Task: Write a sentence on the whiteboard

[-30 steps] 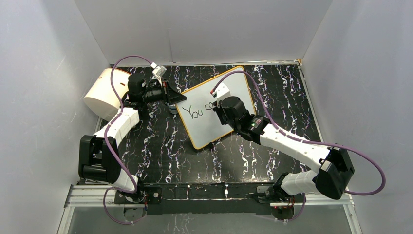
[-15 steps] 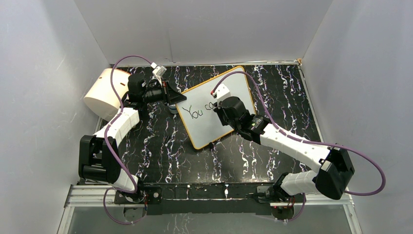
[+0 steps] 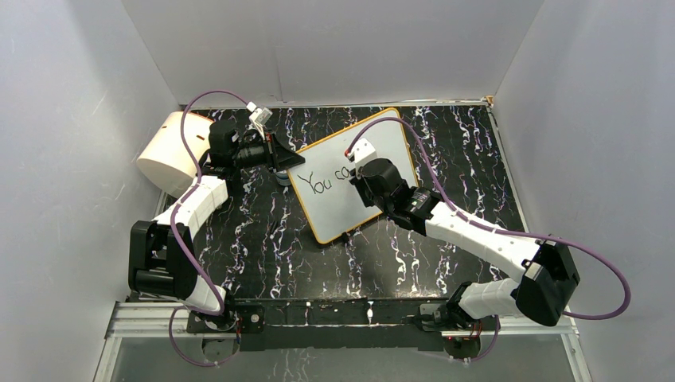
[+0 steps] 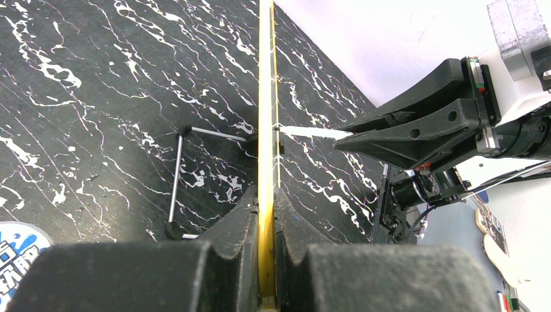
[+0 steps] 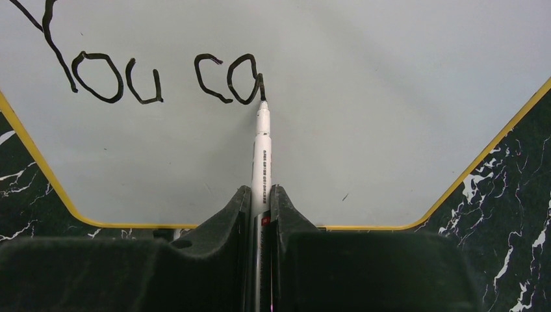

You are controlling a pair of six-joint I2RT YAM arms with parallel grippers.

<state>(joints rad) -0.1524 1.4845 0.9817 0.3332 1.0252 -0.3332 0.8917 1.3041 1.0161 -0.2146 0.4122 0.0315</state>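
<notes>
Small shift only, all on the right side. Slight carry of the right gripper [image 5: 261, 195], clamped on the slim white marker pen with a black tip [image 5: 262, 140], a touch further down the large glossy white rectangular board with a thin orange-yellow rim [image 3: 333, 213]. From above, a matching nudge of the right arm [image 3: 470, 231] at wrist and forearm, faintly toward the near edge. More of the black handwritten marker lettering [image 3: 322, 182] on show than a second ago: after "You", then only a "c" and a partial curve, now a "c" plus a rounder, closed letter beside it.
</notes>
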